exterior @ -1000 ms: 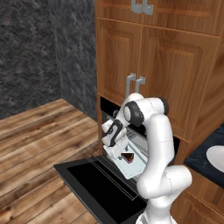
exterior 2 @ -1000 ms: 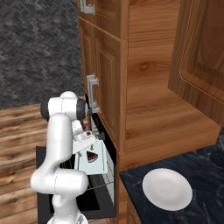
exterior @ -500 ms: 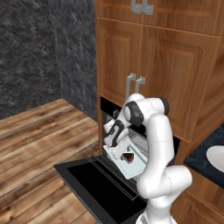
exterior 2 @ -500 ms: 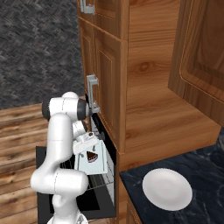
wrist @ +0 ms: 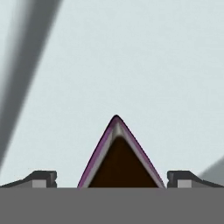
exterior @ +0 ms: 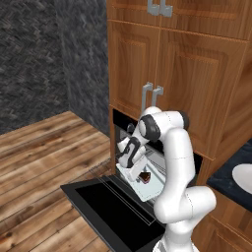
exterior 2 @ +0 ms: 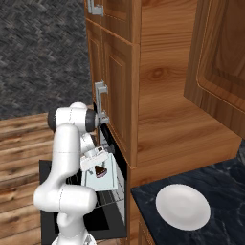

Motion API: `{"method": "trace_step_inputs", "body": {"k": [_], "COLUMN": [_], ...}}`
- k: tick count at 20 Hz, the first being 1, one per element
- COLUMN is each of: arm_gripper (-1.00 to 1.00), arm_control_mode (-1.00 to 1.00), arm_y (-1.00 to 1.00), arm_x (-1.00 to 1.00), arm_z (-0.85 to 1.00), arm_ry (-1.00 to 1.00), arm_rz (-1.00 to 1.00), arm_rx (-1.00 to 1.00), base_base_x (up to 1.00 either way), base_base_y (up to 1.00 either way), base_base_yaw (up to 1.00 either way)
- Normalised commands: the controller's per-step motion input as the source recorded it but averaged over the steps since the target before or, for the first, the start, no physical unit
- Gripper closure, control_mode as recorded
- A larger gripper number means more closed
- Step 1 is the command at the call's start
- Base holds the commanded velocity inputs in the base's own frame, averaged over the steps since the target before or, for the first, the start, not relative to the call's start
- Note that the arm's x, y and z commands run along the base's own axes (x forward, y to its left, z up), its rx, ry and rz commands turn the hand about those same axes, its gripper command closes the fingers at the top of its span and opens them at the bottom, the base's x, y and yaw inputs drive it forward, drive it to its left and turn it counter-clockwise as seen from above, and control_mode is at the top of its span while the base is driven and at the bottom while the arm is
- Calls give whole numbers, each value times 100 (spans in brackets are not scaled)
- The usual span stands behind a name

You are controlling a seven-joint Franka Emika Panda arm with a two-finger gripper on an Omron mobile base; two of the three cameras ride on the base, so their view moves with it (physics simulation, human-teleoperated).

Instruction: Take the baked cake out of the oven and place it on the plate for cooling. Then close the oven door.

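Observation:
The baked cake [wrist: 118,157] is a dark brown wedge with a purple-red edge. It lies on a pale tray [wrist: 131,65] and fills the gap between my fingertips [wrist: 41,177]. My gripper [wrist: 111,179] is open, straddling the cake without pinching it. From the base, the cake [exterior: 144,177] sits on the tray [exterior: 147,189] just in front of the oven [exterior: 123,125], with my gripper [exterior: 129,165] right beside it. The oven door [exterior: 106,206] lies folded down flat. The white plate [exterior 2: 183,206] rests on the dark counter to the right.
A wire rack [exterior 2: 115,201] is pulled out under the tray over the open door. Wooden cabinets [exterior: 187,74] with grey handles [exterior: 150,96] frame the oven. A cabinet door [exterior 2: 220,72] is shut above the dark counter [exterior 2: 225,186]. Wood floor [exterior: 39,162] lies to the left.
My hand has sunk a little closer to the tray and the cake. The jaws have stayed wide and the cake has not moved.

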Motion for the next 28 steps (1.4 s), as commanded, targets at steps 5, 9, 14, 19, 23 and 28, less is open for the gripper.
{"method": "trace_step_inputs", "body": {"k": [5, 9, 14, 19, 23, 28], "arm_gripper": [-100, -100, 100, 100, 100, 100], "arm_control_mode": [-100, -100, -100, -100, -100, -100], "arm_y": [0, 0, 0, 0, 0, 0], "arm_x": [0, 0, 0, -8, -33, -53], "arm_z": [-16, -17, -11, 0, 11, 53], "arm_ry": [0, 0, 0, 0, 0, -5], "arm_rz": [3, 2, 2, 0, 0, 0], "arm_rx": [0, 0, 0, 0, 0, 6], "base_base_x": [0, 0, 0, 0, 0, 0], "base_base_y": [0, 0, 0, 0, 0, 0], "base_base_yaw": [0, 0, 0, 0, 0, 0]}}
